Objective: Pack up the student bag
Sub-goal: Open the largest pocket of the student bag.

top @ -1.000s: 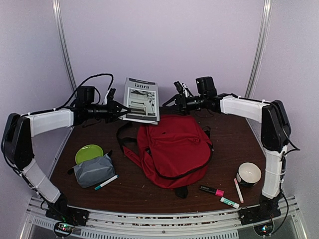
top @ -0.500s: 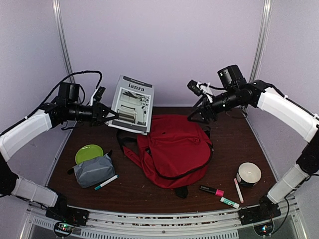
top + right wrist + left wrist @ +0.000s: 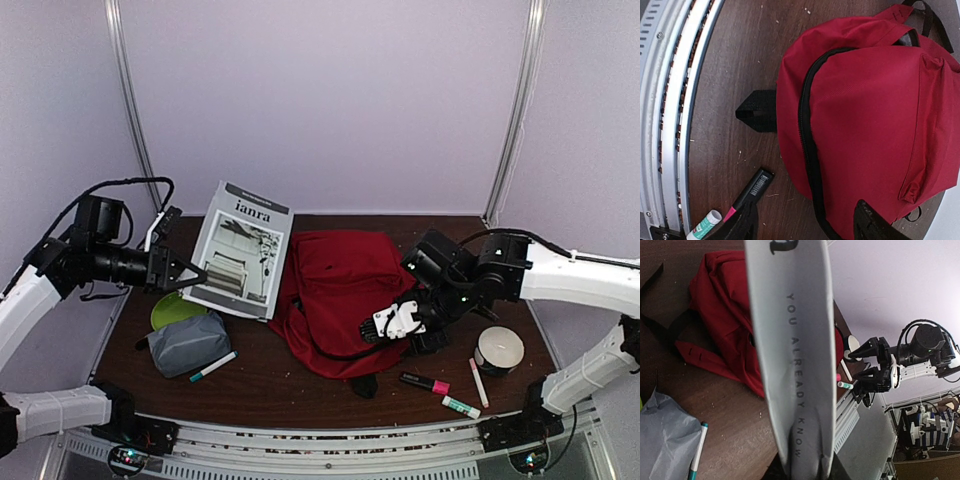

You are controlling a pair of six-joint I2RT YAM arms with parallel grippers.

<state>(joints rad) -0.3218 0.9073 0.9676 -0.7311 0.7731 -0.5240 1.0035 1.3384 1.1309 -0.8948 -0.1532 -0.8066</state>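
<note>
Jaws of the left gripper (image 3: 197,274) pinch a magazine (image 3: 240,250), now carried away to the left of the red backpack (image 3: 335,285). The right gripper (image 3: 392,323), jaws wider and empty, has swung down to the backpack's near right. The backpack lies flat on the table (image 3: 450,260) with its zip (image 3: 805,125) closed, so opening it probably comes next.

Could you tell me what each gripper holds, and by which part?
The left gripper pinches the grey printed booklet by one edge; the right gripper holds nothing.
</note>
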